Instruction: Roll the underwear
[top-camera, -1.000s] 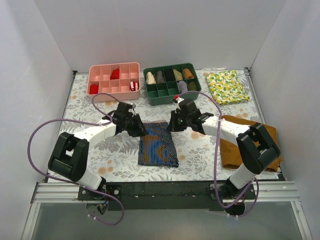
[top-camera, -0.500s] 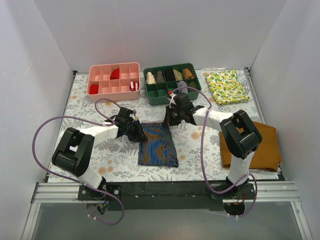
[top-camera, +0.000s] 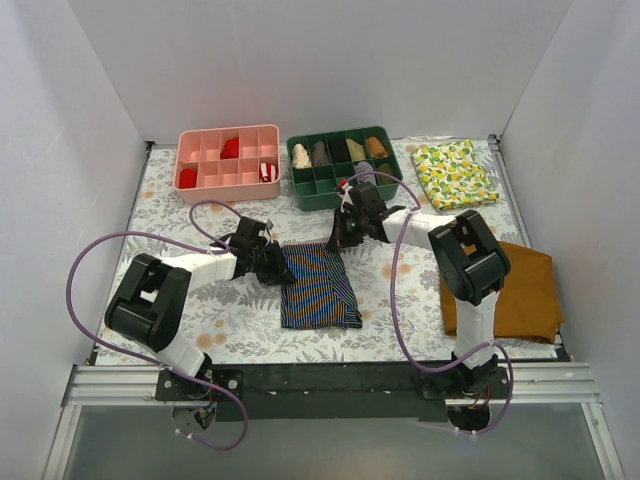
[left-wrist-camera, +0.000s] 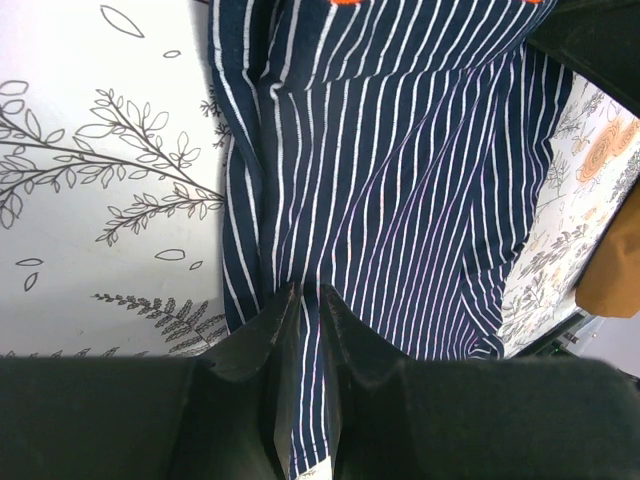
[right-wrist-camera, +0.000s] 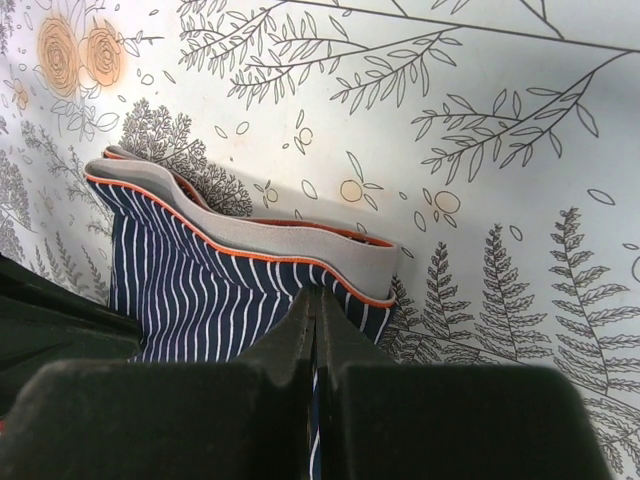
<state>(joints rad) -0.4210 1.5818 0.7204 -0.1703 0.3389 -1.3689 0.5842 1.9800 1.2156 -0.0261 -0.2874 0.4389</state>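
Observation:
The underwear (top-camera: 318, 288), dark navy with thin stripes, lies flat at the table's middle. My left gripper (top-camera: 277, 262) is at its left edge, about midway along. In the left wrist view the striped cloth (left-wrist-camera: 400, 170) runs between the two fingers, and that gripper (left-wrist-camera: 308, 292) is shut on a fold of it. My right gripper (top-camera: 338, 238) sits at the far right corner. There the grey, orange-trimmed waistband (right-wrist-camera: 260, 238) curls just beyond the fingertips, and the right gripper (right-wrist-camera: 316, 296) is pinched shut on the underwear (right-wrist-camera: 200, 290) below the band.
A pink tray (top-camera: 228, 156) and a green tray (top-camera: 344, 190) with rolled items stand at the back. A lemon-print cloth (top-camera: 455, 172) lies at the back right. A mustard-brown cloth (top-camera: 520, 295) is on the right, beside the right arm.
The left jaws have narrowed onto the cloth. The right arm has swung its elbow in and its gripper has shifted left and back along the waistband. The underwear's near end has shifted slightly right.

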